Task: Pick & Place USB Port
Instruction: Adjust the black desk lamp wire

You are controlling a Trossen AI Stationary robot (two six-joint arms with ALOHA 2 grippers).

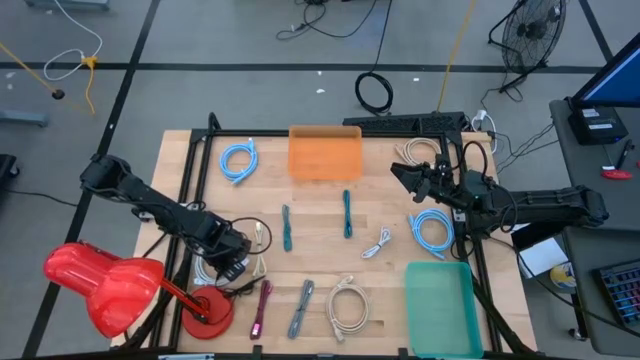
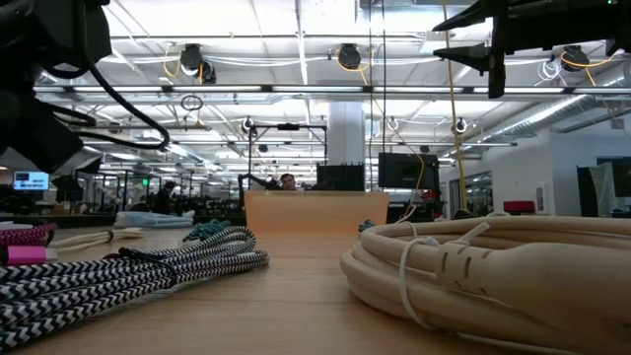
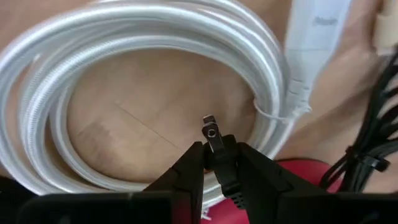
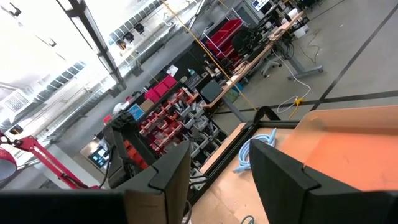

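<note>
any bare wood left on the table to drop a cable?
Free: the strip between the blue coil and the teal cable; also between the orange bin and the right pincer. Crowded: the near-left corner, where the left pincer sits over a white coil beside the red lamp.

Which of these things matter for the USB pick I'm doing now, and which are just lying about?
In the job:
- left pincer, shut on a small dark plug
- orange tray and green tray, likely drop spots

Lying about:
- white coil
- blue coil
- teal cables
- pink cable
- red lamp
- right pincer, open, idle
</note>
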